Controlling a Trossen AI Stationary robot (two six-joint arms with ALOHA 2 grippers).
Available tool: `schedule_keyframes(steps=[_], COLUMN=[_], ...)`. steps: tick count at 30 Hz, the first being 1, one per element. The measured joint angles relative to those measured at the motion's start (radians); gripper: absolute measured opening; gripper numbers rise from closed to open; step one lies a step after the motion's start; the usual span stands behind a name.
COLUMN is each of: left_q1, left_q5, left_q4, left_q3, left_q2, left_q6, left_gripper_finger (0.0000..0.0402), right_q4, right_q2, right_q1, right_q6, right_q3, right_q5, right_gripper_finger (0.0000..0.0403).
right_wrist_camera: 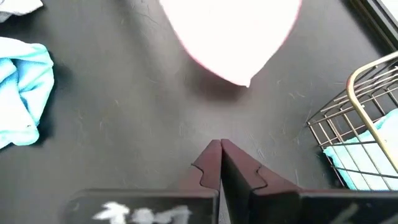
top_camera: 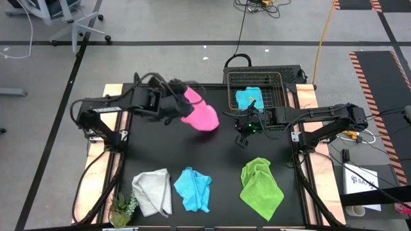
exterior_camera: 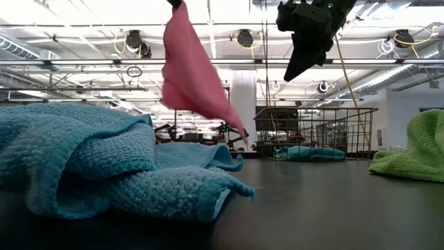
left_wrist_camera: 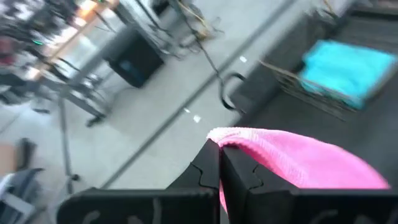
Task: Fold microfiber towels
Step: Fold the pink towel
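Observation:
A pink microfiber towel (top_camera: 200, 113) hangs in the air over the middle of the table, with my left gripper (top_camera: 181, 97) shut on its upper end. In the low view it droops from the picture's top (exterior_camera: 189, 69). My right gripper (top_camera: 243, 137) hovers shut and empty to the towel's right, in front of the wire basket (top_camera: 257, 90); a light blue towel (top_camera: 249, 99) lies inside the basket. Along the near edge lie a white-grey towel (top_camera: 153, 191), a light blue towel (top_camera: 192, 190) and a lime green towel (top_camera: 261, 186), all crumpled. My left gripper pinches the pink towel at its top edge (left_wrist_camera: 229, 140) between its two shut fingers; one layer or several, I cannot tell. The fingers come from the table's left, slanting down. The towel hangs slack below them, its lowest corner (exterior_camera: 241, 133) clear of the table.
A small green plant (top_camera: 122, 206) stands at the near left corner. The wire basket stands at the far right of the black mat (top_camera: 160, 151). Bare mat lies between the hanging towel and the row of towels near the front edge.

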Motion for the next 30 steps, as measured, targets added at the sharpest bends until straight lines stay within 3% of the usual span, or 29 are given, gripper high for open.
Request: schedule_keyframes(steps=[7,17,22,26,30], left_q1=[0.020,0.047,0.045,0.056,0.105], left_q5=[0.008,0.075,0.223,0.146,0.193], left_q4=[-0.002,0.015,0.134,0.149,0.153], left_q3=[0.027,0.028,0.027,0.002,0.000], left_q2=[0.001,0.030,0.030,0.031,0.031], left_q6=[-0.008,-0.084,-0.022,-0.014,-0.052], left_gripper_finger=[0.0002,0.0001,0.0001,0.0002,0.0002], right_q4=[0.011,0.251,0.260,0.261,0.271], right_q2=[0.000,0.000,0.000,0.000,0.000], right_q1=[0.000,0.000,0.000,0.000,0.003], right_q6=[-0.007,-0.088,-0.088,-0.087,-0.086], right_q3=[0.000,0.000,0.000,0.000,0.000], right_q5=[0.000,-0.030,-0.030,-0.030,-0.030], right_gripper_finger=[0.0000,0.0000,0.0000,0.0000,0.0000])
